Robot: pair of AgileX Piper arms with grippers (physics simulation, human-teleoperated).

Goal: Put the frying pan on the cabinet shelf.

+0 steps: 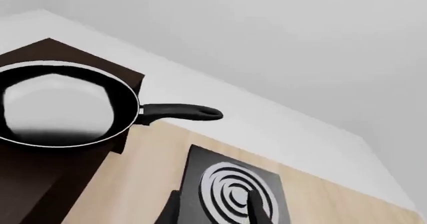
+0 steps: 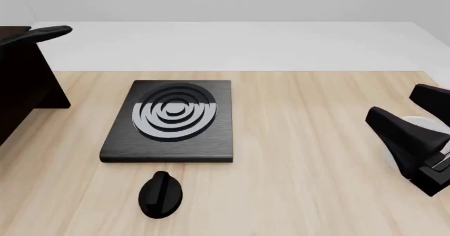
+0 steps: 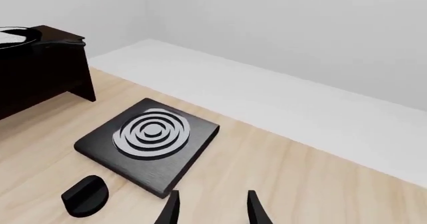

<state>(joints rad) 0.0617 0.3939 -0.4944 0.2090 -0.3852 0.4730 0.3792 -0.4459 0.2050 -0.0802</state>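
On top of the dark cabinet (image 3: 40, 69) at the far left of the table (image 2: 309, 141), the frying pan (image 1: 57, 104) sits on the cabinet shelf (image 1: 100, 64), bowl flat on the board, glossy inside facing up, thin pale rim visible all round. Its long black handle (image 1: 180, 112) sticks out past the cabinet edge, over the tabletop; front view only catches the handle tip at the upper left, pan body is cut off by the frame there. Nothing is touching the pan. Left gripper (image 1: 213, 211): only two dark finger tips show at the frame edge in its wrist view, apart from each other with nothing between them, so spread and empty, well clear of the pan and over the stove plate (image 2: 170, 121). Stove plate is a black square with silver rings, centre-left on the wood, well apart from the cabinet. Black knob (image 2: 162, 194) lies just in front of the plate on the near side, not touching it. Right gripper (image 3: 212, 209): two fingers visible in its wrist view with a clear gap and bare table between, so spread, holding nothing. Right arm (image 2: 411, 146) is at the right edge of the front view, well apart from the plate and cabinet.
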